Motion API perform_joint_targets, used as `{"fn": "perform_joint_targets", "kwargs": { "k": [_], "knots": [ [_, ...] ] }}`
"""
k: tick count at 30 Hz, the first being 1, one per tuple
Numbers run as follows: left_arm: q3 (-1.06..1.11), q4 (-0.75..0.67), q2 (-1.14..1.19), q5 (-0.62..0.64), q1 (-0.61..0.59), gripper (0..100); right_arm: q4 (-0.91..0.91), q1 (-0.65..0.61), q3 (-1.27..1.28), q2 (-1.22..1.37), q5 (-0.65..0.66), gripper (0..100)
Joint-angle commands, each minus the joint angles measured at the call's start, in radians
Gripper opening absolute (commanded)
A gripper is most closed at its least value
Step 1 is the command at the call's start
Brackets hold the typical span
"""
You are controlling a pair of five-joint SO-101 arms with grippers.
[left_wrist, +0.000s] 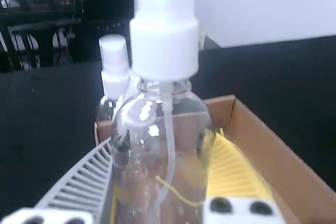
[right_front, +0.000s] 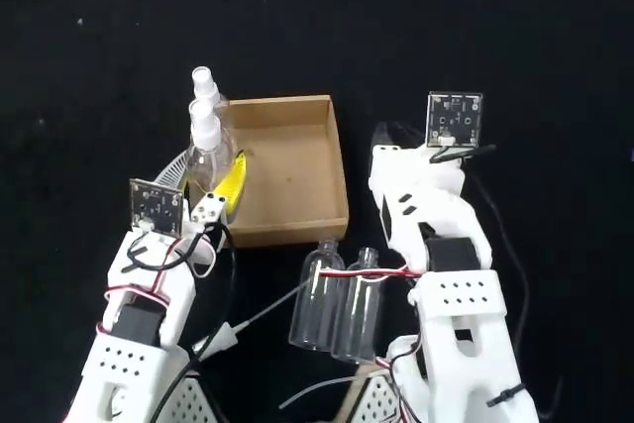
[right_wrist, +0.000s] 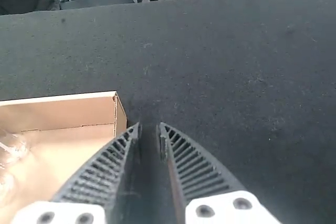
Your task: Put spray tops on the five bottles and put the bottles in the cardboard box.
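Note:
My left gripper is shut on a clear bottle with a white spray top, held upright at the left wall of the cardboard box. The grey and yellow fingers clamp its body. A second topped bottle stands just behind it. Two bottles without tops stand in front of the box. A loose spray top with its tube lies on the table near them. My right gripper is shut and holds nothing, right of the box's far corner.
The table is covered in black cloth, bare behind and to the right of the box. The right arm's white body stands close beside the two bare bottles. Red and white cables run across them.

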Motion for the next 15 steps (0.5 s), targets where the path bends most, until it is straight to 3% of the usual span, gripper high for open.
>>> {"fn": "perform_joint_targets", "kwargs": {
  "k": [1, 15],
  "knots": [
    [0.024, -0.038, 0.068, 0.012, -0.013, 3, -0.029, 0.011, -0.002, -0.015, -0.002, 3.1],
    [0.024, -0.012, 0.095, 0.012, -0.008, 3, -0.029, 0.014, -0.002, -0.015, 0.0, 3.1]
  ]
}}
